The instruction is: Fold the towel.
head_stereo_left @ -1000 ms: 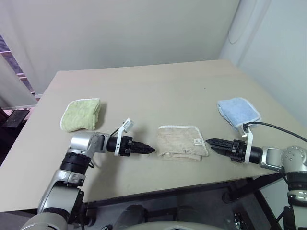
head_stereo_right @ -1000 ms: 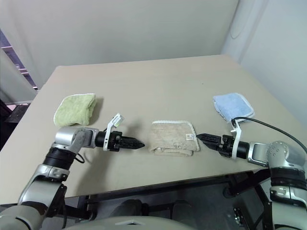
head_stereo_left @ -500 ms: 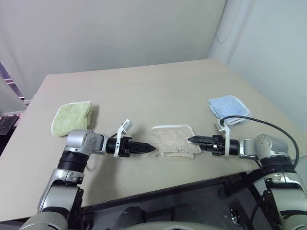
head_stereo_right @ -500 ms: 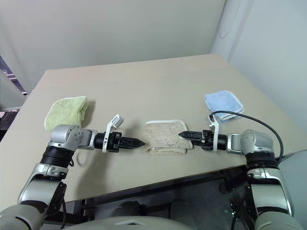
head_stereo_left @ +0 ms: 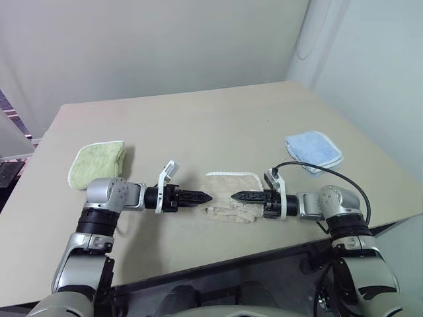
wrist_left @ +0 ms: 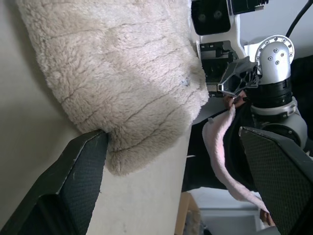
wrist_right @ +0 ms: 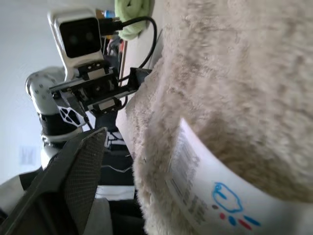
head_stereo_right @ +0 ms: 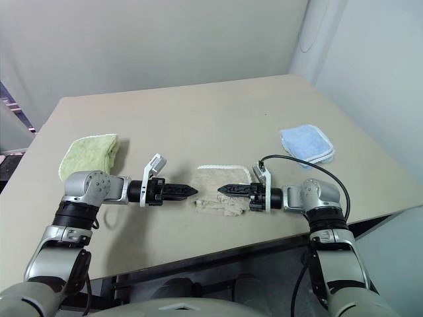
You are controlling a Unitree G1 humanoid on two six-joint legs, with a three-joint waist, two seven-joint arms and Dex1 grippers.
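The beige towel (head_stereo_left: 228,182) lies folded small near the table's front edge, with its white corded edge at the back. Its front part is rumpled. My left gripper (head_stereo_left: 203,197) points level at the towel's left side and stands open just short of it. In the left wrist view its fingers (wrist_left: 78,181) are spread wide, with the towel's fluffy edge (wrist_left: 122,73) close by one of them. My right gripper (head_stereo_left: 238,196) reaches in from the right over the towel's front part. In the right wrist view one finger (wrist_right: 73,181) stands far to the side, and the towel with its white label (wrist_right: 205,188) fills the gap.
A folded light-green towel (head_stereo_left: 98,164) lies at the left of the tan table (head_stereo_left: 198,125). A folded light-blue towel (head_stereo_left: 314,150) lies at the right. The table's front edge runs just below both grippers. A black cable (head_stereo_left: 317,173) loops off my right wrist.
My right gripper has moved left from beside the towel onto its front right part, which is now rumpled. The left gripper has stayed in place. The camera has shifted.
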